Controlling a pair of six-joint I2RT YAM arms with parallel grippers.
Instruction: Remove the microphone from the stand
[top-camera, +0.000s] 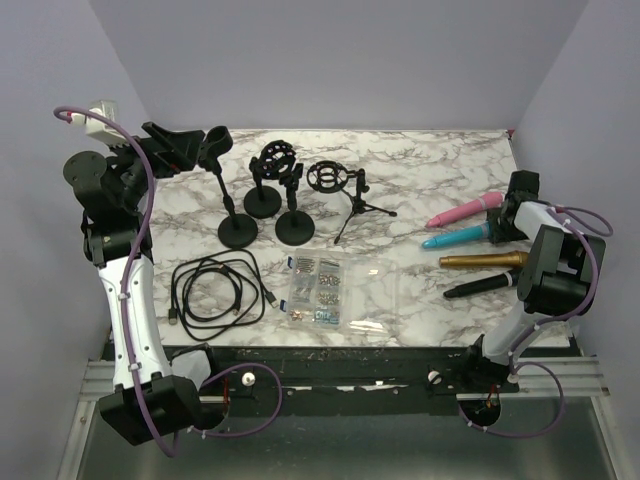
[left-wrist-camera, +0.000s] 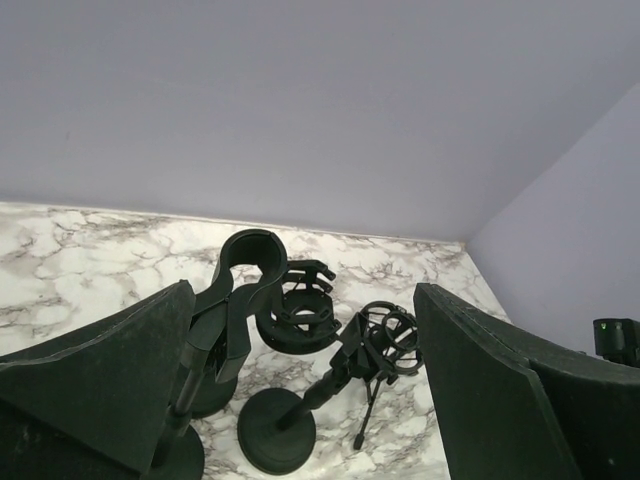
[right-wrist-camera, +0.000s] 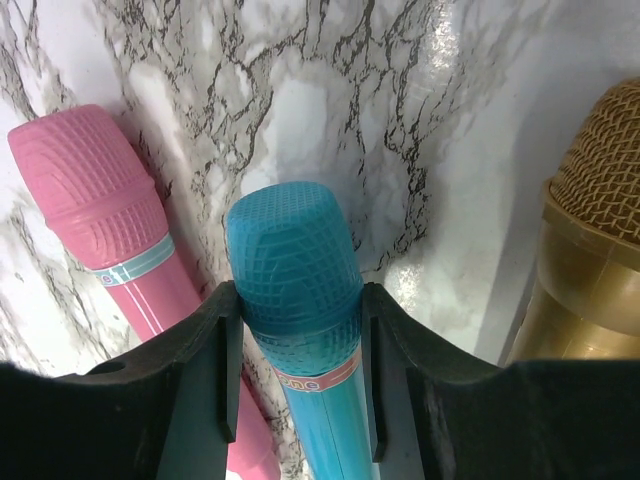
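Teal microphone (right-wrist-camera: 295, 250), textured head, apparently pinched, right hand (right-wrist-camera: 298, 340).

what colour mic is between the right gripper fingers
Teal mic, clearest in the right wrist view.

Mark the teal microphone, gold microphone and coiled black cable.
teal plastic microphone (right-wrist-camera: 292, 250): right wrist view, on its textured head.
gold metallic microphone (top-camera: 482, 261): top external view, mid-handle.
coiled black cable (top-camera: 182, 292): top external view, the loop's left side.

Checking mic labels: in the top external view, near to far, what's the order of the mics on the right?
black microphone → gold microphone → teal microphone → pink microphone
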